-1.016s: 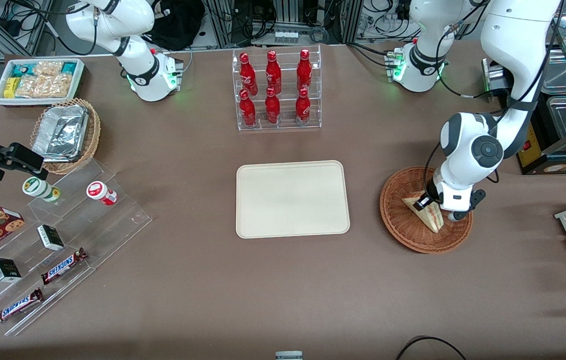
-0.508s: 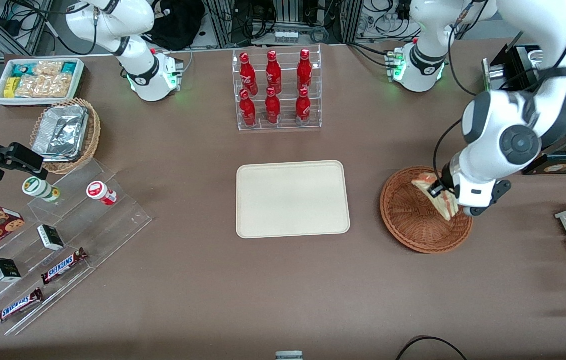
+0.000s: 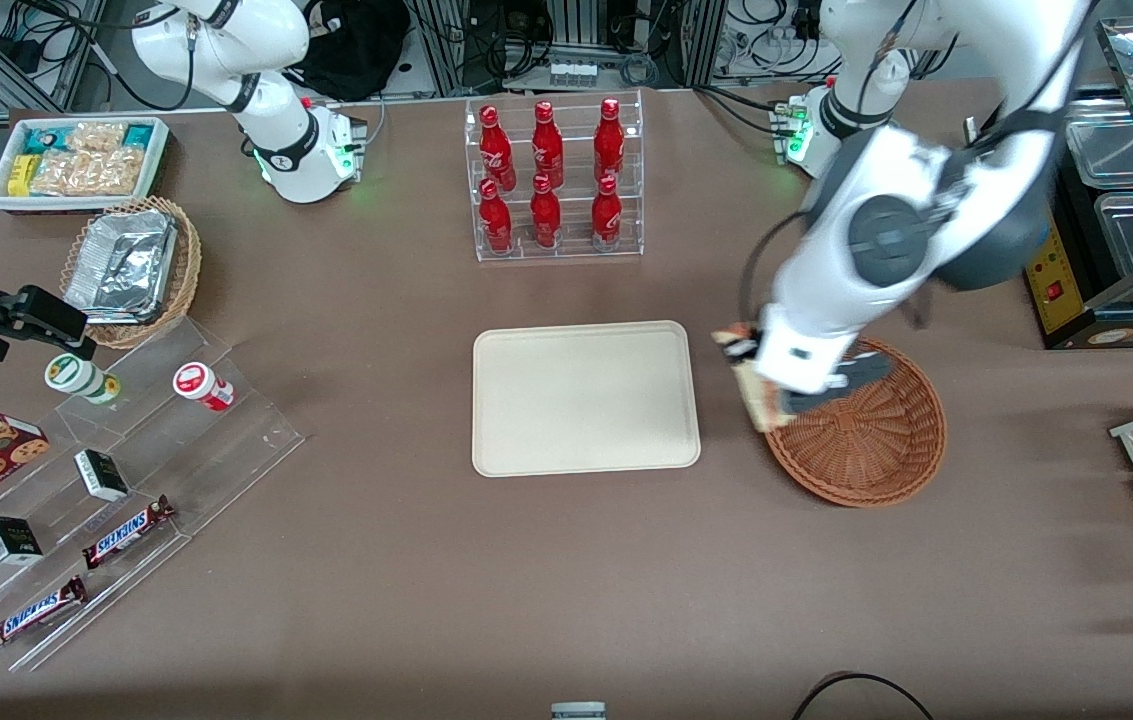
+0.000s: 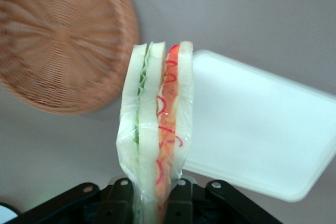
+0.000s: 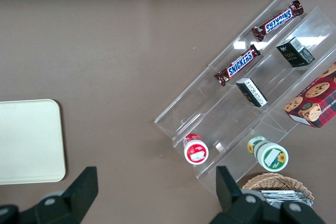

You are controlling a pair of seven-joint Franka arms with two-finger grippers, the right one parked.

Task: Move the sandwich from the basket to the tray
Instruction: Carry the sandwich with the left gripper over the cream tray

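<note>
While my front view half hides it under the arm, my wrist camera shows the tool (image 4: pixel 152 203) pinching the sandwich (image 4: pixel 156 129) above bare surface (image 3: pixel 731 440), between basket (image 3: pixel 876 450) and tray (image 3: pixel 586 398).

— What does everything stand on?
— A wide brown worktop (image 3: pixel 376 600), matte and evenly lit.
— And at its edge farthest from the camera?
— Metal framing (image 3: pixel 696 40), with black cables (image 3: pixel 766 20) hanging.
</note>
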